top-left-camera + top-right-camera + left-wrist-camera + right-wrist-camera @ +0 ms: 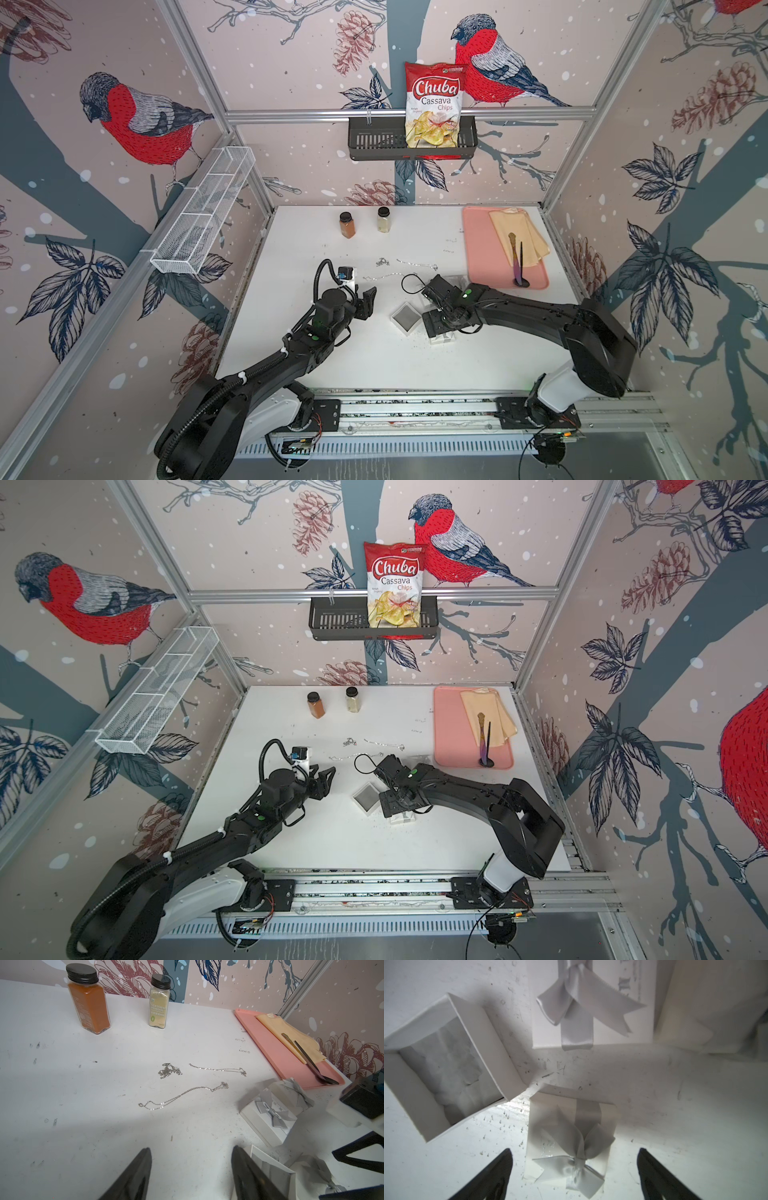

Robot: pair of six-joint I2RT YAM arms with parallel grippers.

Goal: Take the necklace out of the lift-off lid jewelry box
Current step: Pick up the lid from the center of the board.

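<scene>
Right gripper (pixel 575 1149) nearest lens: jaws spread wide, empty, straddling lid (pixel 571 1124) resting bow-up on table, set aside so box stands open. Jewelry box (pixel 492 1051) just beside lid; only crumpled lining shows, necklace inside unconfirmed. Left gripper (pixel 191 1148) parted, empty, likely poised for reach-in. Loose chains (pixel 182 1095) beyond on scuffed white table (pixel 62 1126); bird-print walls (pixel 137 120) around.

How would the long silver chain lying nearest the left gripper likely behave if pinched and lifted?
The long chain looks thin and fine-linked, so it would probably hang limp and swing. Lying flat on the white table, it may be hard to pinch and could slip free.
</scene>
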